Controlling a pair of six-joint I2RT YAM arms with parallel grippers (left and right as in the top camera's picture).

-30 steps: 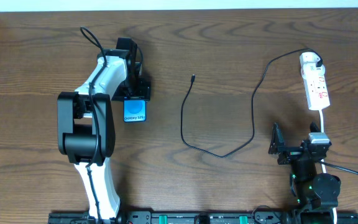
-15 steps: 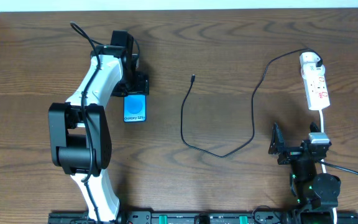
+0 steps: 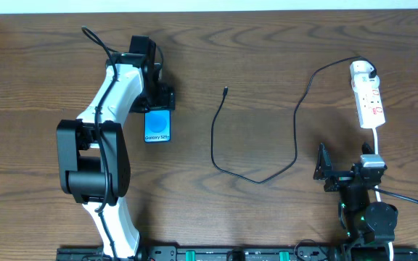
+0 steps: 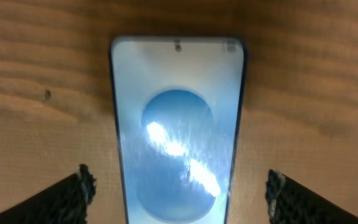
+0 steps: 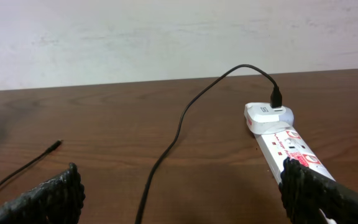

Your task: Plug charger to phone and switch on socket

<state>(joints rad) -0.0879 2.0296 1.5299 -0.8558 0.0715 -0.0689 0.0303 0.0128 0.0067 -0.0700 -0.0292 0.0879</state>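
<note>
Left gripper (image 3: 158, 107) hangs low over the phone (image 3: 157, 128), released, its 2 fingers (image 4: 73, 193) spread wide so that one stands off each long edge of the phone; the wrist view shows wood between each finger and the phone's edge, so nothing is grasped. That phone lies flat on the brown wooden surface (image 3: 267, 43), screen up and lit cyan-blue with a darker blue circle, the words "Galaxy S25" readable from overhead.

Over toward the right arm from the phone, the charger (image 3: 216, 145) trails across the surface as a thin black cable. Its small free plug (image 3: 226, 90) lies apart from the phone, unconnected. From there the cable curves down, loops back up and ends at a white plug head (image 3: 363, 70) seated in the far end of the socket (image 3: 369, 101), a white strip with red markings lying well apart from the phone. I cannot tell how its switches are set.

Right gripper (image 3: 324, 168) sits just short of the socket's near end, fingers parted and holding nothing.
</note>
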